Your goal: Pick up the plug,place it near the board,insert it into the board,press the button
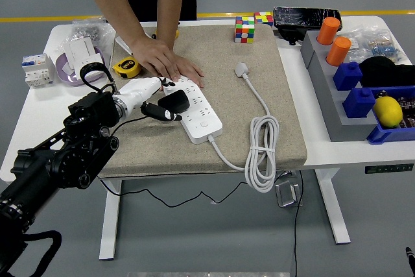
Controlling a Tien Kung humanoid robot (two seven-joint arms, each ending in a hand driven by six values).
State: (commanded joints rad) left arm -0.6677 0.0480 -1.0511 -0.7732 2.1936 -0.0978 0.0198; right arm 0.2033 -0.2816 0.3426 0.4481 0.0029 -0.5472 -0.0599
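Now the left hand (155, 98) reaches in over the beige mat (285, 95), its white palm and dark fingers (170, 113) closed around a black plug (176, 102), which sits just over the near-left part of the white power strip (193, 109). Whether the plug's prongs are in a socket or only hovering above the strip cannot be told from up here. The strip lies diagonally on the mat, and at its far end a person's hand (170, 64) presses flat on it, fingers spread across the sockets. From the strip's near end a white cable (262, 154) runs out to the right and gathers in a coil, then carries on up past the strip's right side to a white plug (242, 69) lying loose on the mat. A yellow tape measure (126, 65) rests just left of the strip's far end, beside the person's wrist. Beyond the strip, at the mat's far edge, stand two colourful puzzle cubes (245, 30). Well to the right of the strip sit blue bins (358, 100), one holding a yellow lemon (388, 111), with two orange cylinders (334, 40) behind them. The right arm is out of the picture.
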